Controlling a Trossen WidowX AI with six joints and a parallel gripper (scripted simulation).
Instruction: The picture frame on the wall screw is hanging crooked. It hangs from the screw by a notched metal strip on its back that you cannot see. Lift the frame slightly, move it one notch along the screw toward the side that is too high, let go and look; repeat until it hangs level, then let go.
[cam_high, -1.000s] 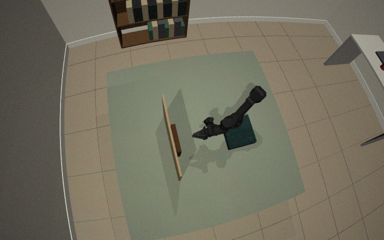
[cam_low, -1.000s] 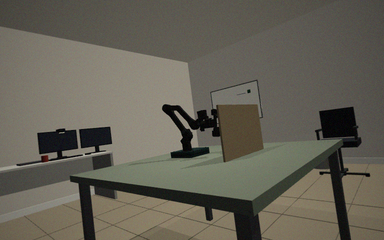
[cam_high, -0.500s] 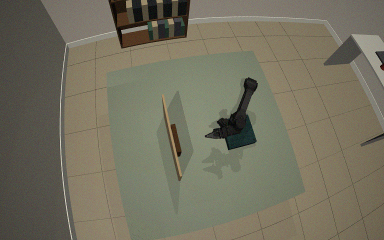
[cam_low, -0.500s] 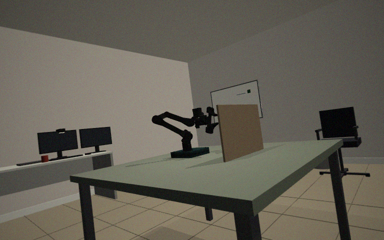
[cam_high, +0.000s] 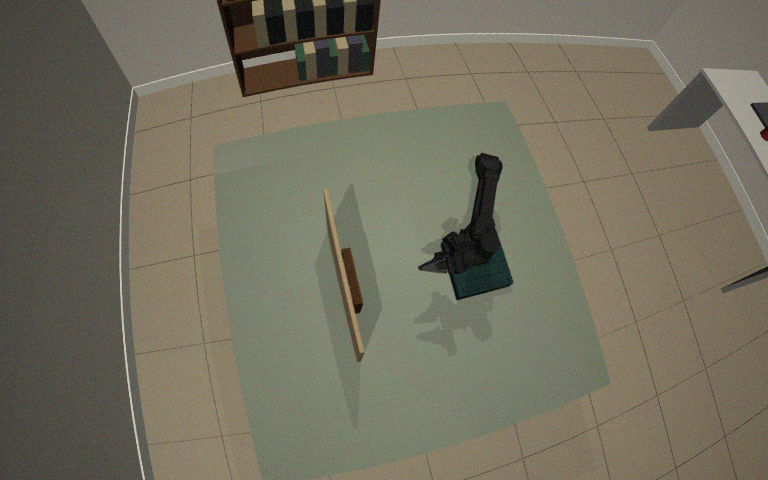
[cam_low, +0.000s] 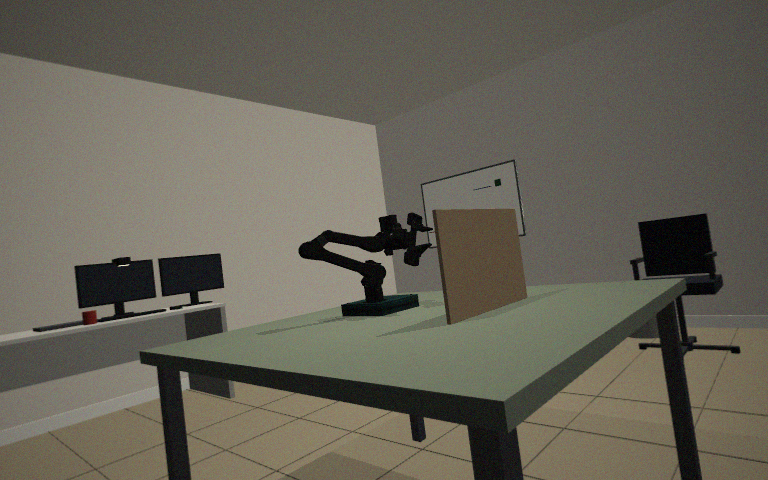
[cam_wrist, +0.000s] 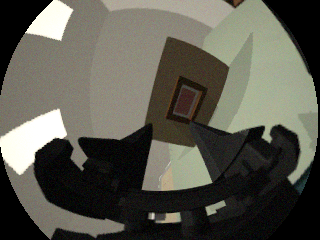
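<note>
The picture frame (cam_high: 352, 280) (cam_wrist: 192, 86), brown with a grey mat and a red picture, hangs on the front of the upright panel (cam_high: 332, 220) (cam_low: 481, 260) (cam_wrist: 165, 70). In the wrist view its edges run roughly in line with the panel's, but the view is turned and distorted, so I cannot tell whether it is exactly level. The panel hides it in the exterior view. The screw and notched strip are hidden. My gripper (cam_high: 420, 268) (cam_low: 431, 237) (cam_wrist: 171, 125) is open and empty, pulled back well clear of the frame, its fingers pointing toward the panel side.
The panel stands on the green table (cam_high: 271, 396) (cam_low: 396, 362). The arm's dark base (cam_high: 481, 281) (cam_low: 380, 305) sits in front of the panel. A bookshelf (cam_high: 305, 82), a side desk (cam_high: 739, 84) and a chair (cam_low: 676, 249) stand away from the table.
</note>
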